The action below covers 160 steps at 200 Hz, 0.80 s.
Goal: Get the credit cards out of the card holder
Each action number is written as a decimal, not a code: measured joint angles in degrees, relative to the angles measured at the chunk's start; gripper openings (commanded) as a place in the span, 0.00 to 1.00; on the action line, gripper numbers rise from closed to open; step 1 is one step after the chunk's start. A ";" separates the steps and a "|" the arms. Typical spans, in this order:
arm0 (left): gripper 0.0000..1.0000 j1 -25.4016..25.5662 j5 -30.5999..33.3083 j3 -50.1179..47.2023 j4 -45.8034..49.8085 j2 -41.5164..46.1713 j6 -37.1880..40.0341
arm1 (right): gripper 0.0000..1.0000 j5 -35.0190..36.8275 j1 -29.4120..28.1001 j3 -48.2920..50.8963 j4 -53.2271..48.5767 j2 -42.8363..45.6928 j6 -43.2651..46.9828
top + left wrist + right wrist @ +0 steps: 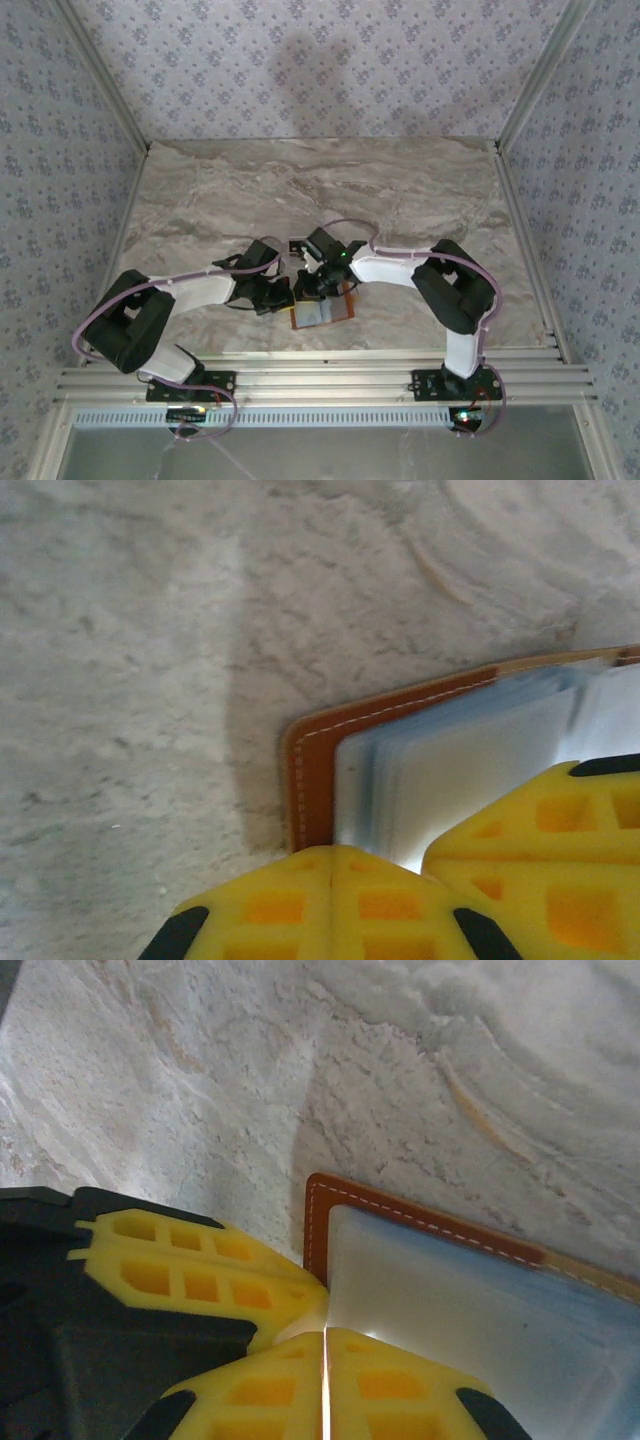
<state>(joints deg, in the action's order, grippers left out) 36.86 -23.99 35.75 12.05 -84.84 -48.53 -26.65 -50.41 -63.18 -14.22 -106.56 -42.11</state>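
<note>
One card out already: left gripper (330,880) and right gripper (325,1380) both sit pressed together at the open holder's (420,1222) corner, bottom centre, so next means spreading and pinching one.

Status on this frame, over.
Left gripper shut, right gripper shut, side by side at card holder corner. Card holder open on table, clear sleeves showing.
</note>
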 measured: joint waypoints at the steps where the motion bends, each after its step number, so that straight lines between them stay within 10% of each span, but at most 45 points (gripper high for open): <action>1: 0.00 0.00 0.00 0.00 0.02 0.00 0.00 | 0.10 0.00 0.00 0.00 0.02 -0.02 -0.02; 160: 0.00 0.02 0.17 0.11 0.28 0.02 0.04 | 0.29 7.96 -1.68 -1.31 -7.41 1.05 -0.20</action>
<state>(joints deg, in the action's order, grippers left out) 36.88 -23.81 35.86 12.34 -84.82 -48.49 -18.70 -52.10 -64.49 -21.63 -105.51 -42.30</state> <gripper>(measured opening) 0.059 0.273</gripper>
